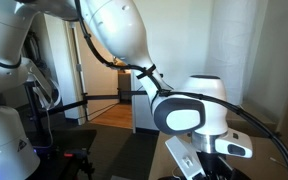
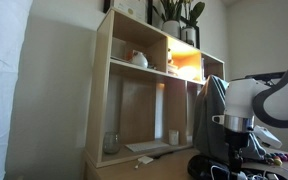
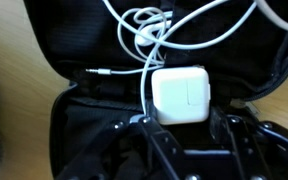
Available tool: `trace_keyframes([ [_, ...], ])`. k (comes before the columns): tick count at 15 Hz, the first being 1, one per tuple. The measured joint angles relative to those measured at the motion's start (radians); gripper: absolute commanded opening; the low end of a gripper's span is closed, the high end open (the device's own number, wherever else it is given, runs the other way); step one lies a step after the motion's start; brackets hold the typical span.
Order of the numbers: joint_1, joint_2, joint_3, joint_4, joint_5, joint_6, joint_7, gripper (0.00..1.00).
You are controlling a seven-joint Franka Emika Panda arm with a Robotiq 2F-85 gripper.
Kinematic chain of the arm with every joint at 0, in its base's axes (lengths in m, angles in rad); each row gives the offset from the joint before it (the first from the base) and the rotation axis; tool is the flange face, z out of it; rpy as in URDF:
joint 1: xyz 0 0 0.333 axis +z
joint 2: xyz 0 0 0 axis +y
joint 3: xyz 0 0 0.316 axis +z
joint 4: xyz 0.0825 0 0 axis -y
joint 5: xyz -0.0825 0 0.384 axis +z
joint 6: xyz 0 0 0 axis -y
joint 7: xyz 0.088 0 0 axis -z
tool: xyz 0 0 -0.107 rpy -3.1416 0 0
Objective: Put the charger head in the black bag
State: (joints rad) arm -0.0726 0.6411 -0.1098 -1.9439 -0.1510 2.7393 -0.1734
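**Wooden tabletop (image 3: pixel 9 40), open black bag (image 3: pixel 84 130): small white charger head (image 3: pixel 181 95) held for the drop**

Pale wood shows at the corners of the wrist view, framing the wide, soft black bag, which lies unzipped with its dark inside exposed. The pincer (image 3: pixel 187 122) is clamped narrow on the squarish white plastic charger head, one dark finger on each side of the block. The block sits over the bag's opening, above the fold in the middle. A thin white cord (image 3: pixel 144 30) runs past the block and loops in a tangle over the bag's far flap. In an exterior view the pincer (image 2: pixel 234 140) hangs near a tall wooden shelf unit (image 2: pixel 144 90); how high it stands above the bag cannot be told.

The step in hand looks like placing. To do it well, centre the block over the deep part of the opening, away from the fold, and lower before letting go. The nearby cord may nudge the light block sideways, so a low, gentle release is safer.
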Motion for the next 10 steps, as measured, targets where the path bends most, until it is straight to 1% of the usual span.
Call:
trace_keyframes([
  [1, 0.0, -0.003, 0.0, -0.009, 0.0, 0.013, 0.0, 0.27],
  [2, -0.001, -0.005, 0.0, -0.015, 0.0, 0.023, 0.0, 0.52],
  [10, -0.001, -0.004, 0.0, -0.015, 0.0, 0.024, 0.0, 0.52],
])
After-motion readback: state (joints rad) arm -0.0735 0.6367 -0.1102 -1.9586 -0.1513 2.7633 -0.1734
